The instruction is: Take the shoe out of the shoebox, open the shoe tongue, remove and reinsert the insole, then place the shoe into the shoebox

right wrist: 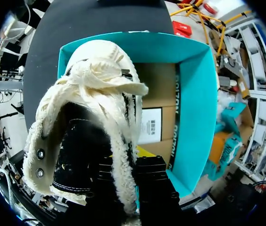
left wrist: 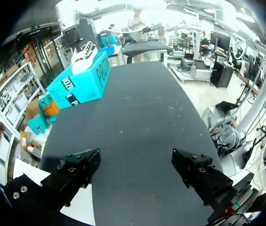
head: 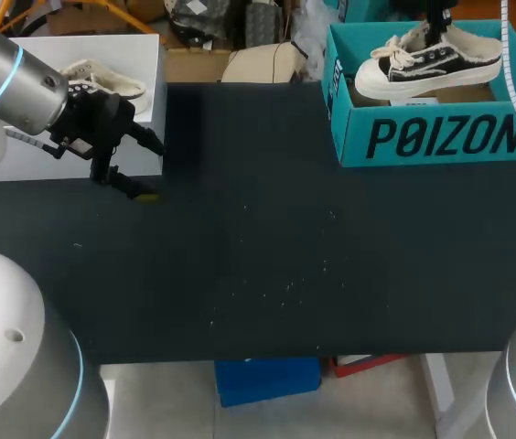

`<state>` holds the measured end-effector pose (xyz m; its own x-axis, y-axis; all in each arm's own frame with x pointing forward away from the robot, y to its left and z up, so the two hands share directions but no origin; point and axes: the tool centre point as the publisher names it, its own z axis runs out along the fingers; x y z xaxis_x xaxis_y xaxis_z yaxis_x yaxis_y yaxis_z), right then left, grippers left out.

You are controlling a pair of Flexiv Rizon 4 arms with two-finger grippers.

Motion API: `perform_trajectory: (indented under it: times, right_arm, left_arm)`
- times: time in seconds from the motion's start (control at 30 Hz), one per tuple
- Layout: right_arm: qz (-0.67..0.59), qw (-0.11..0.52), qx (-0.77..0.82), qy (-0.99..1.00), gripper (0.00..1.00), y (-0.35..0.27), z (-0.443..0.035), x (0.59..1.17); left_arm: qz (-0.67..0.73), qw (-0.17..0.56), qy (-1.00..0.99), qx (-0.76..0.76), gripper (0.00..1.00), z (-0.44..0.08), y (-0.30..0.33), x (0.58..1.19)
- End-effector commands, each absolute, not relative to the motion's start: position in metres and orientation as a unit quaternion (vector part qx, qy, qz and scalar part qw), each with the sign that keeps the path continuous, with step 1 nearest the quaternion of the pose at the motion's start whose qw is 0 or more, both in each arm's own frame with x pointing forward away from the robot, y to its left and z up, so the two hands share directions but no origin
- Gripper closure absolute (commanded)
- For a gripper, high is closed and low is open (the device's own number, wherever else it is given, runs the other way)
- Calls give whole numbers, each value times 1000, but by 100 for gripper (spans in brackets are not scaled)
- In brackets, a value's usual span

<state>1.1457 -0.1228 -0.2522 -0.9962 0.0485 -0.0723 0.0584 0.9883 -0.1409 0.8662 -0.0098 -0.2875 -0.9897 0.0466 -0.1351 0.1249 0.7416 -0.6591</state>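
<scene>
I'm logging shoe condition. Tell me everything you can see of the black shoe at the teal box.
The black shoe is a low sneaker: black canvas-like upper, white sole and toe cap, cream laces, fluffy cream lining round its open collar. It hangs roughly level, toe toward my left side, in the mouth of the open teal shoebox, above its cardboard floor. The right tool grips its collar.

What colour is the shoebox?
The shoebox is teal with black lettering on its side, best seen in the head view.
</scene>
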Motion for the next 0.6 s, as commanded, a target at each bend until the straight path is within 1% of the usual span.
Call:
perform_trajectory:
  times: [0.03,0.6]
  right_arm:
    - [-61,36,30,997,100,-128,-270,1150]
    - [-42,17,19,999,100,-141,-319,1169]
  left_arm:
    - [-356,56,932,46,0,-289,-10,866]
    - [-356,56,932,46,0,-289,-10,866]
